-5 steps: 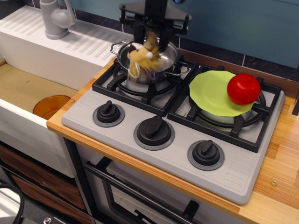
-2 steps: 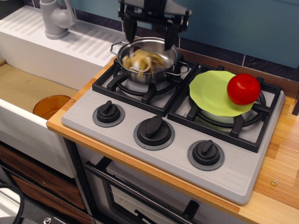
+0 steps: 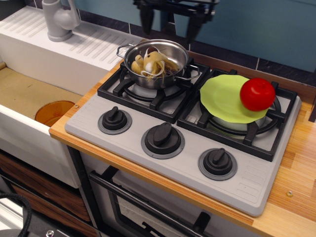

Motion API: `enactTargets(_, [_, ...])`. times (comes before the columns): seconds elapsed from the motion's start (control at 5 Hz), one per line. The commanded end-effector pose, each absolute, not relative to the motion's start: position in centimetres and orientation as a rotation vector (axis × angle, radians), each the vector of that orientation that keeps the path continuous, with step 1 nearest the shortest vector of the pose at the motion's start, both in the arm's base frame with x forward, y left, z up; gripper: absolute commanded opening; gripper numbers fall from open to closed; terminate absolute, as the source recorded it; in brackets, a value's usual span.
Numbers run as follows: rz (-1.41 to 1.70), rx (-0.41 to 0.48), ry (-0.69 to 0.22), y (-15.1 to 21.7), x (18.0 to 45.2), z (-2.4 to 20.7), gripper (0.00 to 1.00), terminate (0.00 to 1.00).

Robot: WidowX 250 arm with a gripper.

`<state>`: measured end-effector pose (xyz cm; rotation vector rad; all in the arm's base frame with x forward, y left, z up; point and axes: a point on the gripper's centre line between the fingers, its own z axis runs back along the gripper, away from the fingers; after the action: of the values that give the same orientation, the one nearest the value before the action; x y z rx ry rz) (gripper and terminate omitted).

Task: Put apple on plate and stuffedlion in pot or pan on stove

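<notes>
The tan stuffedlion [image 3: 150,64] lies inside the steel pot [image 3: 173,75], which stands on the back-left burner of the grey stove [image 3: 187,163]. The red apple [image 3: 257,94] rests on the right edge of the lime-green plate [image 3: 223,98], which lies on the right burner grate. My gripper [image 3: 169,24] is open and empty at the top edge of the view, above and behind the pot, its two black fingers hanging apart.
An orange-brown translucent disc [image 3: 54,112] lies in the sink at the left. A grey faucet [image 3: 60,19] stands on the white drainboard at the back left. Three black knobs [image 3: 162,137] line the stove's front. Wooden counter runs along the right.
The gripper let the stuffedlion go; it dropped into the pot and settled there. The gripper has risen and moved slightly right, away from the pot. Apple and plate have not moved.
</notes>
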<state>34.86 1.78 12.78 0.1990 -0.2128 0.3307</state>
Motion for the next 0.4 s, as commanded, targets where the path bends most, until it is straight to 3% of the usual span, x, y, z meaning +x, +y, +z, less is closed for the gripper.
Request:
enactTargets(0.0, [0.352,0.194,-0.309,-1.5,33.0,15.4,1.00,0.00])
enactTargets(0.2, [0.373,0.169,-0.340,-2.9,31.7,14.7,1.00,0.00])
